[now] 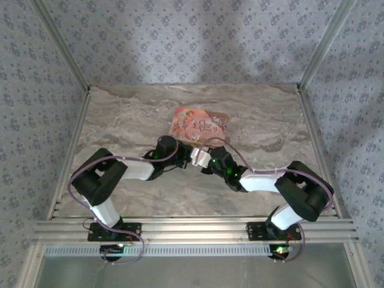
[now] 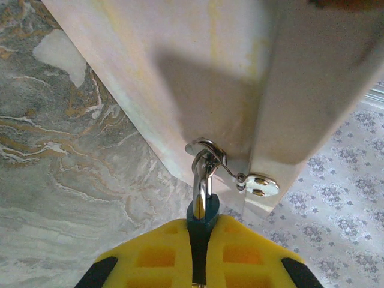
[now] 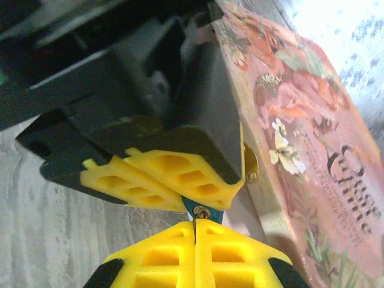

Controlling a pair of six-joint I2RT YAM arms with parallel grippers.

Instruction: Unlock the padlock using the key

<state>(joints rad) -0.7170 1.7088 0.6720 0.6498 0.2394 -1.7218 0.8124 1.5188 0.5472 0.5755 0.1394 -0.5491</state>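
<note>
Marble-pattern table (image 1: 120, 120): sound. Pink illustrated box (image 1: 201, 125) lying at 12 o'clock of centre, short of far edge.

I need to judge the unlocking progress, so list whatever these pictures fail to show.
1. Padlock body: left wrist view, mostly buried in the left hand; its top and loop show.
2. Key: right wrist view, cannot be made out between the shut right hand fingers.
3. Padlock again: top view, too small, covered by both hands beside the box.

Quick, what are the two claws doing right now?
Left gripper: closed on the padlock.
Right gripper: closed, probably on the key, a small brassy bit at its tips.
</note>
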